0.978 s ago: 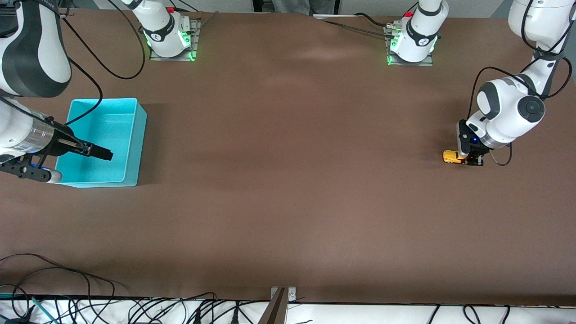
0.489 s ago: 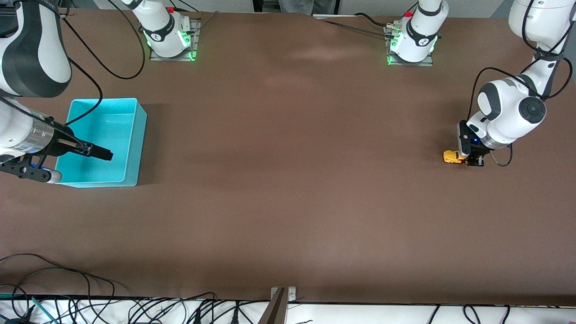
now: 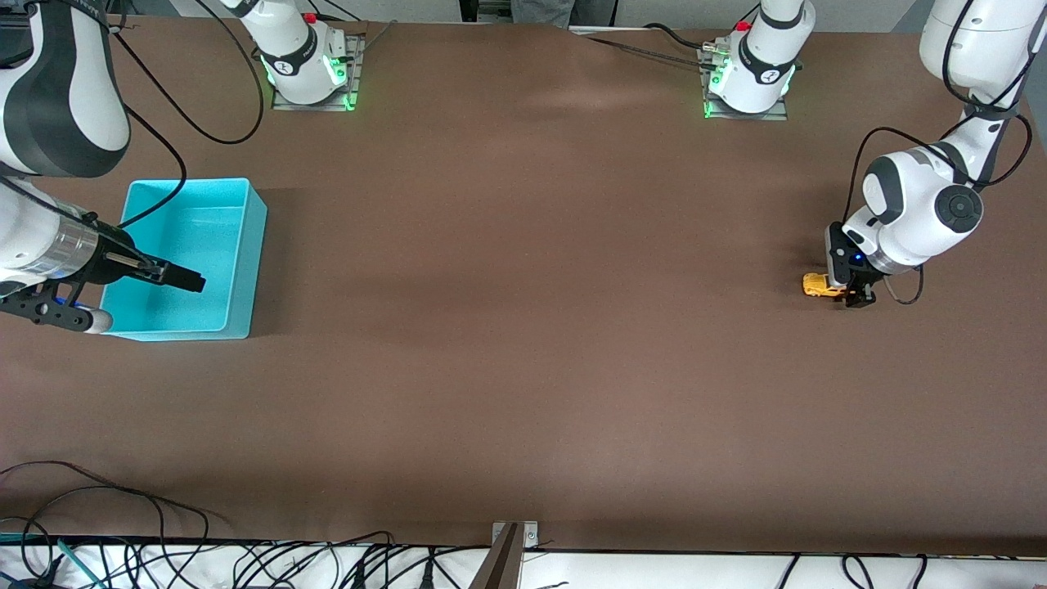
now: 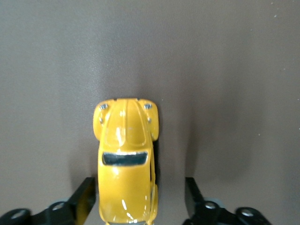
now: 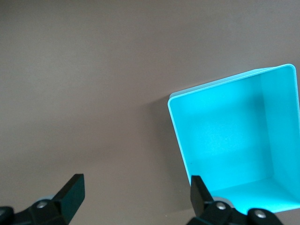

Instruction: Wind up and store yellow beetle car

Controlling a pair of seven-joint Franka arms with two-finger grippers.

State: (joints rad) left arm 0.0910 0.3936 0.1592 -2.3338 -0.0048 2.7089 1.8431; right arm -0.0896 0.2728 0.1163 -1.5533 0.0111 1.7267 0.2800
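The yellow beetle car (image 3: 815, 285) stands on the brown table near the left arm's end. In the left wrist view the car (image 4: 126, 159) lies lengthwise between my fingers. My left gripper (image 3: 849, 293) is down at the table, open, with its jaws round the car's rear half (image 4: 139, 187). One finger is close against the car's side and the other stands well apart from it. My right gripper (image 3: 192, 281) is open and empty over the turquoise bin (image 3: 253, 245), above the bin's edge and the bare table (image 5: 136, 183).
The turquoise bin (image 5: 225, 140) is empty and stands at the right arm's end of the table. Brown tabletop lies between bin and car. Cables run along the table edge nearest the front camera (image 3: 245, 564).
My left gripper and the car have shifted slightly toward the middle of the table. The right arm has not moved.
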